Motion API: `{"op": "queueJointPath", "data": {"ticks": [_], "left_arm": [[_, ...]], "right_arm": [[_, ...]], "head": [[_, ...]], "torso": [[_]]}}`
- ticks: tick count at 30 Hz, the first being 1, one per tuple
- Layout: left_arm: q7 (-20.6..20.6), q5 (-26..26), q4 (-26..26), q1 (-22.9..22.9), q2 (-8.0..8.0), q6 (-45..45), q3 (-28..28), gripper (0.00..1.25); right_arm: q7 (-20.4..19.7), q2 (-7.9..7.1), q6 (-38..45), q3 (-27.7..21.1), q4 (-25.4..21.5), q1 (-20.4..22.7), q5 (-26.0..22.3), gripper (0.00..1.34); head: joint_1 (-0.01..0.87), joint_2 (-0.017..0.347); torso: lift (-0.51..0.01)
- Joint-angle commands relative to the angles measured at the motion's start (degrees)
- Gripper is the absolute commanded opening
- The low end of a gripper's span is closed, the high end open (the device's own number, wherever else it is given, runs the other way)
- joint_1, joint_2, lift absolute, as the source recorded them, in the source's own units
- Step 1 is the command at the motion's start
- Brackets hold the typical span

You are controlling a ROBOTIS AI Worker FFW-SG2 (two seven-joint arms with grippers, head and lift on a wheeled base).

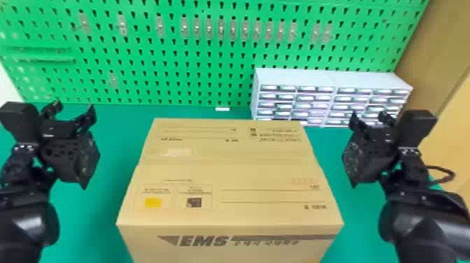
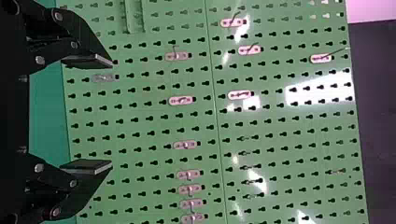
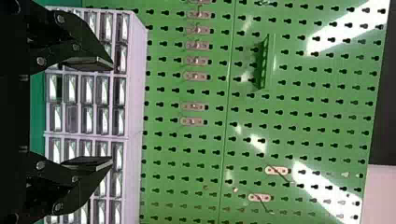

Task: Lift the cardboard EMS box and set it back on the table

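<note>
Pegboard (image 1: 168,63) backs the table (image 1: 108,140). Cardboard EMS box (image 1: 227,168) sits there between your left hand (image 2: 112,113) and right hand (image 3: 112,113), both spread, empty. Lift pending: next, bring both inward against opposite sides.

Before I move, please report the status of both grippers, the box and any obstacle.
Left gripper open, left of box. Right gripper open, right of it. Box on table, untouched. Drawer cabinet behind, toward right.

The closed tan cardboard EMS box (image 1: 227,171) sits upright on the green table (image 1: 115,140), dark lettering on its front.
</note>
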Motion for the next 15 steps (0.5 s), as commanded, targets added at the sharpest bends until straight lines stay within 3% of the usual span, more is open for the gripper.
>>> {"op": "queueJointPath", "data": {"ticks": [1, 15], "left_arm": [[0.0, -0.1, 0.0, 0.0, 0.00, 0.0, 0.0, 0.76], [0.0, 0.0, 0.0, 0.1, 0.00, 0.0, 0.0, 0.76]], "right_arm": [[0.0, 0.00, 0.0, 0.1, 0.0, 0.0, 0.1, 0.80], [0.0, 0.18, -0.1, 0.0, -0.1, 0.1, 0.1, 0.80]], "head": [[0.678, -0.015], [0.678, -0.015]], "torso": [[0.004], [-0.006]]}}
